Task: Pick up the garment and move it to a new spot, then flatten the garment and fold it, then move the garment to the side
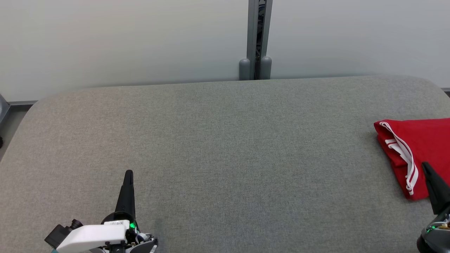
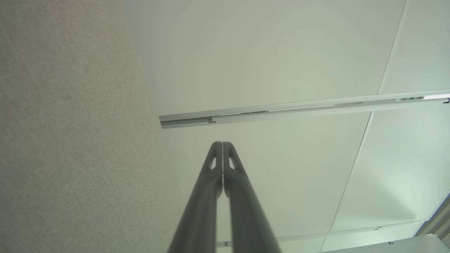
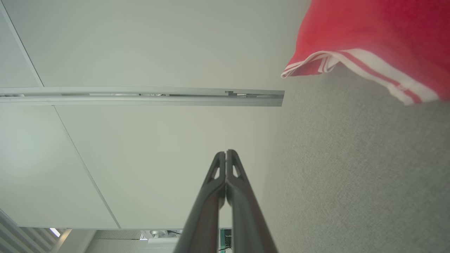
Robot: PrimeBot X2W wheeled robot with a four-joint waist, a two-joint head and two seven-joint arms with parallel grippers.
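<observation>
Garment [image 1: 423,142] partly beyond right edge

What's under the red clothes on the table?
The red garment lies folded on the grey fabric table, which shows beside it. Whether anything hides beneath its layers cannot be seen; the cloth covers that.

Grey fabric-covered table [image 1: 225,147] w/ rounded corners took up most of the foreground. Behind it stood pale wall panels [image 1: 123,38], split near centre by a grey vertical post [image 1: 259,31]. Two short rounded grey stubs [image 1: 244,68] stood at the post's foot, one each side, just behind the table's far edge. Strip of grey floor [image 1: 12,119] showed at far left. In the wrist views the post looked like a slotted alu. channel ending at the table edge, w/ thin seams dividing the panels.
</observation>
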